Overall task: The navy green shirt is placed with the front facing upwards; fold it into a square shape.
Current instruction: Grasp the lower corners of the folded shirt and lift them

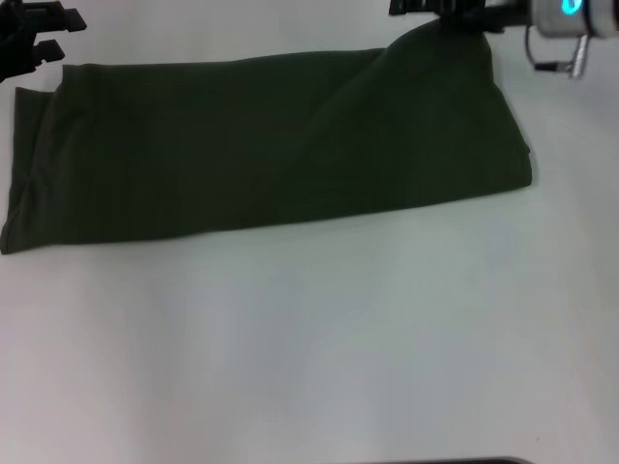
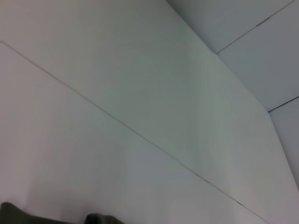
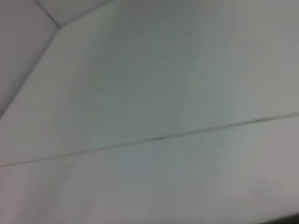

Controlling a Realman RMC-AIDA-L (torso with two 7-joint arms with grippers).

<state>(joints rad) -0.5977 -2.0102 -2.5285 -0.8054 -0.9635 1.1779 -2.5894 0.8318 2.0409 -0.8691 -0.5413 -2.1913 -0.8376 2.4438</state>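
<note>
Nearest the head camera is a wide bare stretch of white tabletop (image 1: 319,358), filling the whole lower half of that frame, with a thin dark strip just showing at the bottom edge. Beyond it, across the upper half, lies the navy green shirt (image 1: 261,155), folded into a long band that runs from the left edge to right of centre. Its near edge slants gently, lower at the left and higher at the right. A soft diagonal ridge crosses the cloth from the middle up toward the upper right corner, where the fabric rises to a peak. No lettering or collar shows on the upward face.

At that peak, at the top right of the frame, is the right claw (image 1: 455,14), dark and mostly cut off by the frame's top edge. It sits right at the raised corner of the shirt, but whether it is clenched on the cloth cannot be told. Behind it the wrist carries a glowing teal ring.

The left claw (image 1: 34,39) is at the upper left corner, just above the shirt's far left corner; it is partly open.

The left wrist view shows pale panels with thin seams, and a sliver of dark green cloth (image 2: 100,218) at its lower edge. The right wrist view shows pale panels and seams, and a dark sliver at its lower right corner.
</note>
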